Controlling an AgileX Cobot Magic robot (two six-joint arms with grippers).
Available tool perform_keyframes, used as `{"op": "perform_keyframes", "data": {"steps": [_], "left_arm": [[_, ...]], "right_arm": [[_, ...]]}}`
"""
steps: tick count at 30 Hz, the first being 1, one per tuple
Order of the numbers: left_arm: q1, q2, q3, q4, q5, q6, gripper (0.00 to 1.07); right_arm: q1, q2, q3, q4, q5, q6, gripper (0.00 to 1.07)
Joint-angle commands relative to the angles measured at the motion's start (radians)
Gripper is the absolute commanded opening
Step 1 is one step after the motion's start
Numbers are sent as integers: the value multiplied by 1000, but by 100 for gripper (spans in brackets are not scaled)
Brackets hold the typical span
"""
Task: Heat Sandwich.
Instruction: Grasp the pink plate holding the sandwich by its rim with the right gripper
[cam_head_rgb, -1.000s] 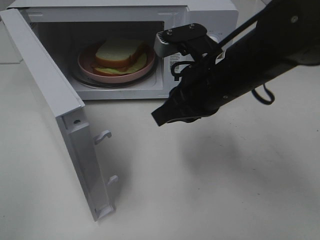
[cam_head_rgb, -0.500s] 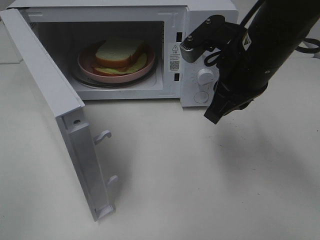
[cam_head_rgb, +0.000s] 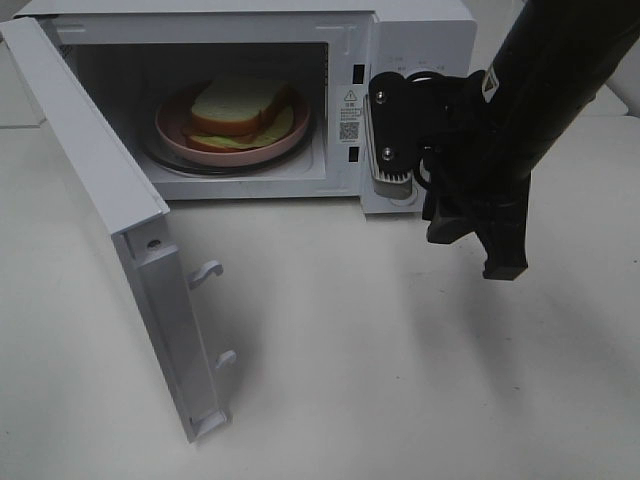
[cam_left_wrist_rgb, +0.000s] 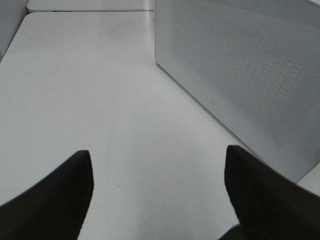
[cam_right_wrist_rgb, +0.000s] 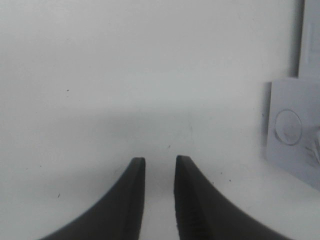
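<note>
i see the sandwich inside the open microwave; left pincer wide open, right pincer barely open, both empty.

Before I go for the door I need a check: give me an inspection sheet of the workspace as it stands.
Surface: white table, faint scuffs.
Job's things: sandwich on pink plate inside microwave; door wide open.
Clutter: nothing seen.
Grippers: left gripper open, empty; right gripper narrowly open, empty, above the table by the microwave's front.
Cables: black lead loops beside right gripper.
Surroundings: nothing seen.
</note>
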Motion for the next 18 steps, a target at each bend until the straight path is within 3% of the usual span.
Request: {"op": "perform_keyframes", "data": {"steps": [1, 11, 16, 18], "left_arm": [[3, -6, 0, -6, -12, -6, 70], [3, -6, 0, -6, -12, -6, 70], [3, -6, 0, -6, -12, -6, 70], [3, -6, 0, -6, -12, -6, 70]], "right_arm": [[-2, -10, -4, 49, 45, -128, 26], [57, -8, 0, 13, -46, -209, 29], [92, -8, 0, 8, -133, -111, 40], [99, -7, 0, 7, -204, -72, 54]]}}
